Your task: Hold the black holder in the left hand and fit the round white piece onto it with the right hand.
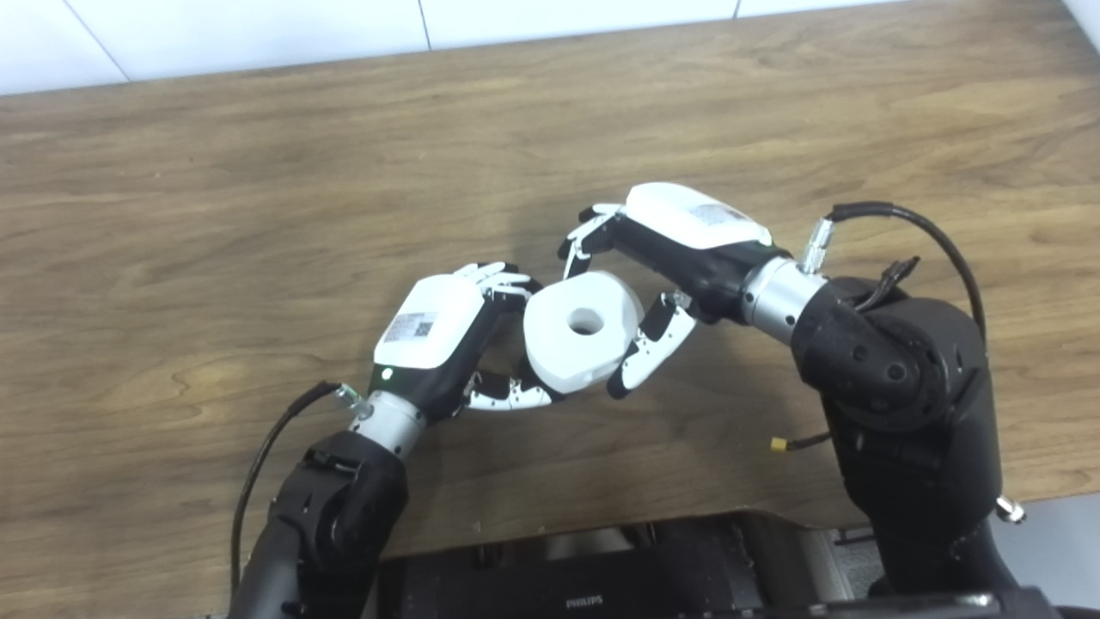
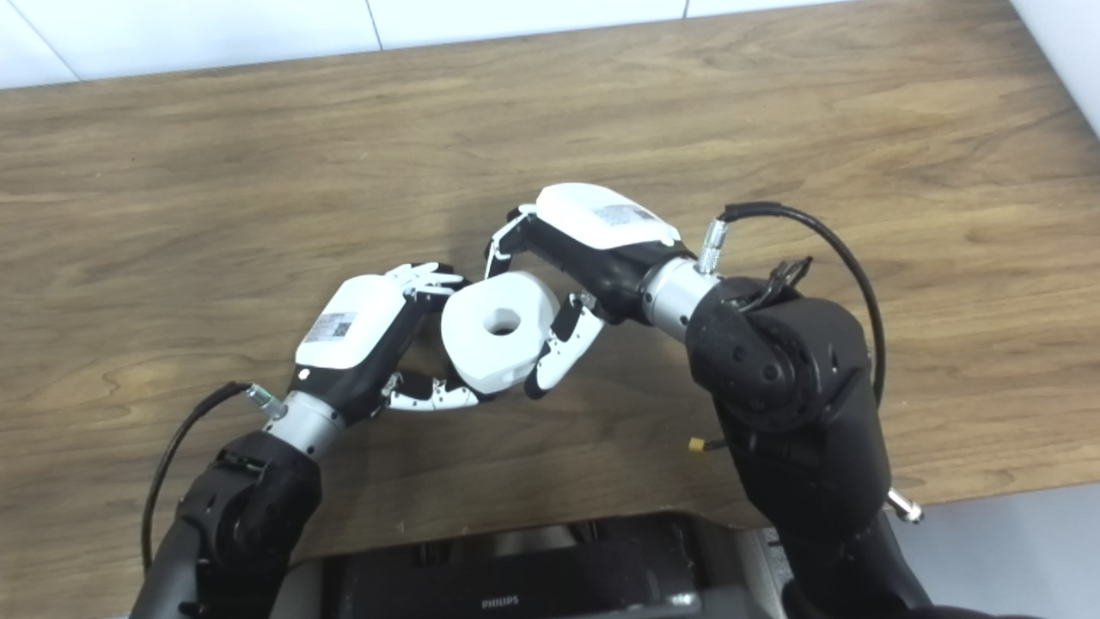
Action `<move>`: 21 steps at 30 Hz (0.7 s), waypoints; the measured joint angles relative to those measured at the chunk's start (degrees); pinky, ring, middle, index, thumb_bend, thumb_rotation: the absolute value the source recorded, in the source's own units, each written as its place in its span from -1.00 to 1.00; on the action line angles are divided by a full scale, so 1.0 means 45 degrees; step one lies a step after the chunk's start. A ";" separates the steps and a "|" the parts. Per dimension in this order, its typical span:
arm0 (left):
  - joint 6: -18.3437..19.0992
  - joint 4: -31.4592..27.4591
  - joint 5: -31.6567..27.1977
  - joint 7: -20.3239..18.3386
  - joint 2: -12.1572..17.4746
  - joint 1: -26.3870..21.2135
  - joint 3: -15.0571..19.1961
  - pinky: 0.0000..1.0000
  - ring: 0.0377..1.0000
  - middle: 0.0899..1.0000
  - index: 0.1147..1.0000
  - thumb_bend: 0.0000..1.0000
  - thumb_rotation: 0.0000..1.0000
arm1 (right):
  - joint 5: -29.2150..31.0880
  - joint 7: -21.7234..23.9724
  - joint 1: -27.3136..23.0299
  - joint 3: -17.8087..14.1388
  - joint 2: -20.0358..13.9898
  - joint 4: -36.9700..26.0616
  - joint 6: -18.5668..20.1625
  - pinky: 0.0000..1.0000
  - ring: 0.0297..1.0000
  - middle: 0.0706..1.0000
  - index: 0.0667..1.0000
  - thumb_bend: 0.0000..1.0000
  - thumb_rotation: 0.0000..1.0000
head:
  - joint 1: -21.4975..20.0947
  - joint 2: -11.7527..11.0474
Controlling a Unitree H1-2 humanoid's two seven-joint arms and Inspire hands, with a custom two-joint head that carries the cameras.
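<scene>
— Where's your round white piece (image 1: pixel 584 331)?
— Between both hands above the table (image 1: pixel 258 172). Your right hand (image 1: pixel 679 249) pinches it; your left hand's (image 1: pixel 438 331) fingers curl beneath, black holder hidden.

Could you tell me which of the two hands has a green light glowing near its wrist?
The left hand, on the near-left side of the round white piece. The right hand shows no such light.

A brown wood-grain table (image 1: pixel 258 172) fills the view — white tiled wall (image 1: pixel 258 34) behind its far edge.
</scene>
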 measured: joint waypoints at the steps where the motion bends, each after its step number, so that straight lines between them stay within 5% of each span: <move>1: 0.0016 0.0000 0.0001 -0.0014 -0.0018 0.0001 -0.0004 0.80 0.78 0.56 -0.16 0.05 -0.90 | 0.0016 0.0000 0.0000 0.0002 -0.0045 0.0000 0.0000 0.83 0.86 0.58 -0.10 0.04 -0.73 | -0.0019 -0.0019; 21: -0.0003 -0.0002 -0.0014 -0.0013 -0.0038 0.0001 0.0011 0.78 0.76 0.55 -0.16 0.05 -0.90 | -0.0038 0.0000 0.0027 0.0122 -0.0324 -0.0006 -0.0003 0.79 0.85 0.59 -0.10 0.05 -0.72 | -0.0078 0.0039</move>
